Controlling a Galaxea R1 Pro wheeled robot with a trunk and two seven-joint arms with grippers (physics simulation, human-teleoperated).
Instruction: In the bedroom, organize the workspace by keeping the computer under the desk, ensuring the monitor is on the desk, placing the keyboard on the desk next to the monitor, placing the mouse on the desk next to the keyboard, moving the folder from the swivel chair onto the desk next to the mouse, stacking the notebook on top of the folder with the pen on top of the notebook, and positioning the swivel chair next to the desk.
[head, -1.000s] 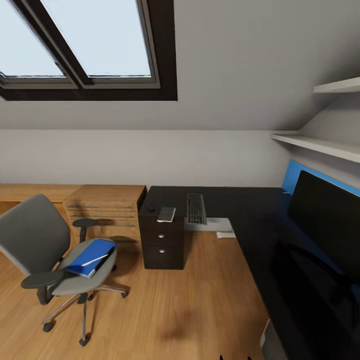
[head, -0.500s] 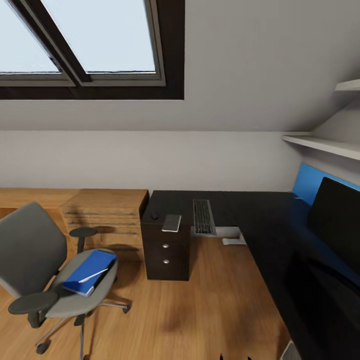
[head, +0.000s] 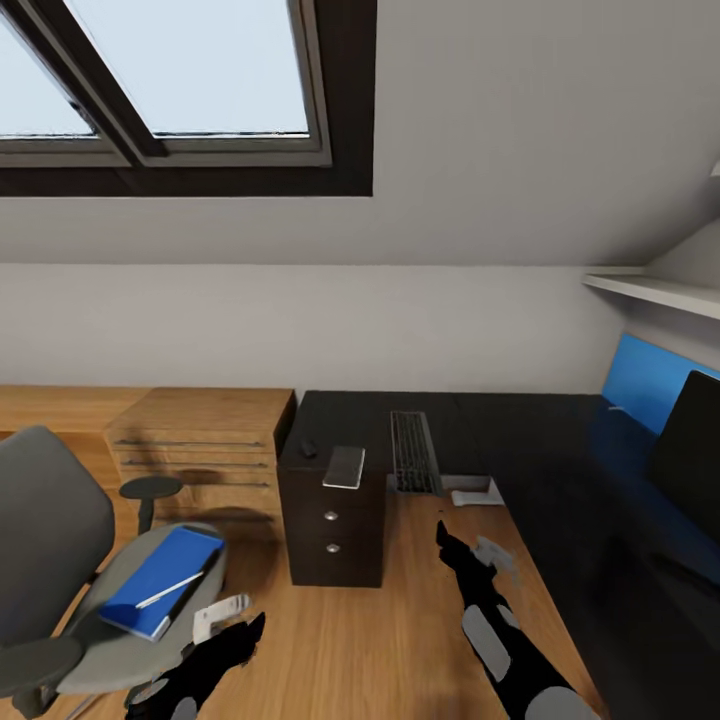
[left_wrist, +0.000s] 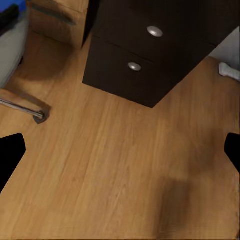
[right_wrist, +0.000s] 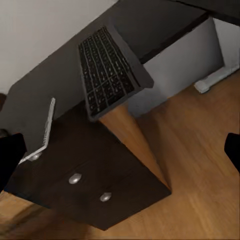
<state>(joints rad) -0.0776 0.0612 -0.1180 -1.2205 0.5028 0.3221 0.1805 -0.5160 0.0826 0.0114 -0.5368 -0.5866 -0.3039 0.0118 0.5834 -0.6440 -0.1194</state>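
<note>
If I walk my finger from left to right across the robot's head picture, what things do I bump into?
swivel chair → folder → notebook → keyboard → monitor

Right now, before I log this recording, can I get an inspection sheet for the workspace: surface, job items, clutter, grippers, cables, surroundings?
Surface: black L-shaped desk, top mostly bare.
Job items: slim dark keyboard and thin grey notebook lie on the desk, both overhanging its front edge; bright blue folder lies on the grey swivel chair with the white pen on top; black monitor at the desk's far right; small dark mouse beside the notebook.
Clutter: nothing seen.
Grippers: left gripper and right gripper open, empty, above the floor.
Cables: nothing seen.
Surroundings: light-wood chest, skylight window, white wall shelf.
</note>
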